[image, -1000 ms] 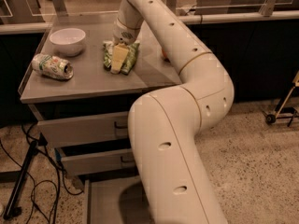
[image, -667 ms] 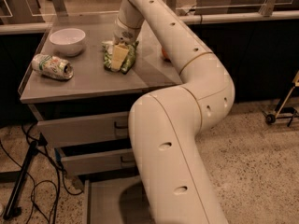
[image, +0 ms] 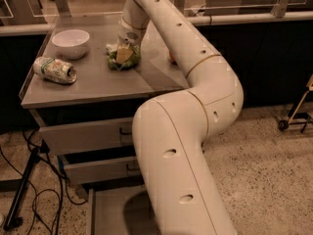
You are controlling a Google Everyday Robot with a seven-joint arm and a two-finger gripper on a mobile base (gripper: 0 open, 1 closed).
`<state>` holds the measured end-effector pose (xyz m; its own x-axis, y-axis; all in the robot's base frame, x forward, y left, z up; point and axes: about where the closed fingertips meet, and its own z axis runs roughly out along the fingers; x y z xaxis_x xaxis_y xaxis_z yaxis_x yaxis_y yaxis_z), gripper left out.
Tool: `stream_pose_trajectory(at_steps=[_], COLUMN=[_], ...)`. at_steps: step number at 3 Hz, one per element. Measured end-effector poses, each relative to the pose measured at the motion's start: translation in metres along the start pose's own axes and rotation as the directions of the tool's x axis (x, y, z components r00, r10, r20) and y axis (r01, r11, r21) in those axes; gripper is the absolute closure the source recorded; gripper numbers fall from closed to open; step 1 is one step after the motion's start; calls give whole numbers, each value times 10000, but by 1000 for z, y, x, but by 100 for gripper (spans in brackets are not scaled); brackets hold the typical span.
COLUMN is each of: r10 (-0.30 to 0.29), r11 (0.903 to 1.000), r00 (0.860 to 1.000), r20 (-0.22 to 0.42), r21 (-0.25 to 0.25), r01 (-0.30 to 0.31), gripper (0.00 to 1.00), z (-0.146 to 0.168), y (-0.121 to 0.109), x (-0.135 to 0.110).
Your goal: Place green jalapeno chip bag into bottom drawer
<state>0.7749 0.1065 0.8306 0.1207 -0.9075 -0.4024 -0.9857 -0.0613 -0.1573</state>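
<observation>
In the camera view, the gripper was down on the cabinet top, right at the bag. The wrist hid its tip, so I could not tell how far open it was or whether it had hold of the bag. The bag lay crumpled about halfway back on the top, just right of the middle, green with a pale patch facing up.

Left of the bag stood a white bowl, upright and apart from it. A crushed can lay on its side nearer the front left corner, well clear of both.

The arm reached in from the lower middle, bent at the right and ran back to the bag, covering the right part of the cabinet front. Below the top, two drawers were slightly ajar. The bottom drawer was pulled out far, its flat floor showing left of the arm and nothing lying on the part in sight.

Cables and a black stand leg lay on the floor at the left.
</observation>
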Motion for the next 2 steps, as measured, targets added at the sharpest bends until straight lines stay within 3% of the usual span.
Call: stream_pose_trajectory(at_steps=[2], r10=[-428], r11=[9919], r00=[9964], r20=[725], r21=[1227], r01=[337], gripper=[100], z=[-57], y=[-1], x=[-11])
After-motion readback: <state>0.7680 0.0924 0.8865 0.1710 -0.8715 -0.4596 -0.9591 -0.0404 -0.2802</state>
